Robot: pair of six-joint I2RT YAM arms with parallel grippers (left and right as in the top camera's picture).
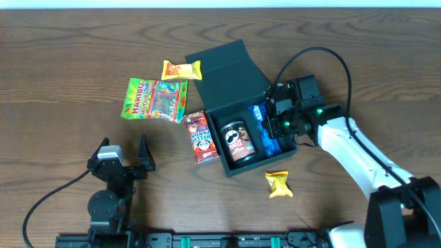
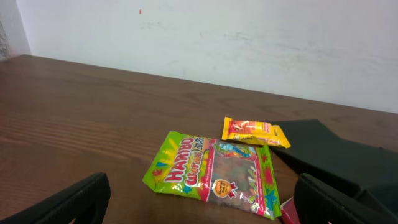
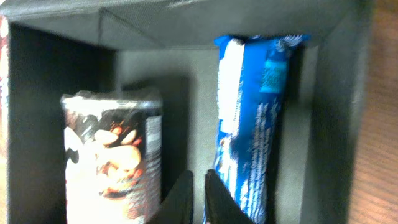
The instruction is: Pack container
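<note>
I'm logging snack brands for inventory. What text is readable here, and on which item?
"HARIBO": green gummy bag; the smaller line beneath is unclear.
"HELLO PANDA", upside down from overhead: red box.
can in the container: face logo, no legible words.
blue packet: blurred.
upper yellow packet and lower yellow packet: too small.

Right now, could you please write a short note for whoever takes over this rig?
Left gripper: jaws open, empty, away from the container.
Right gripper: jaws shut, nothing visibly held, inside the container beside the blue packet.
Done: container open; can and blue packet inside.
Left: Haribo bag, orange packet, red box and yellow packet lie outside; lid not yet closed.
</note>
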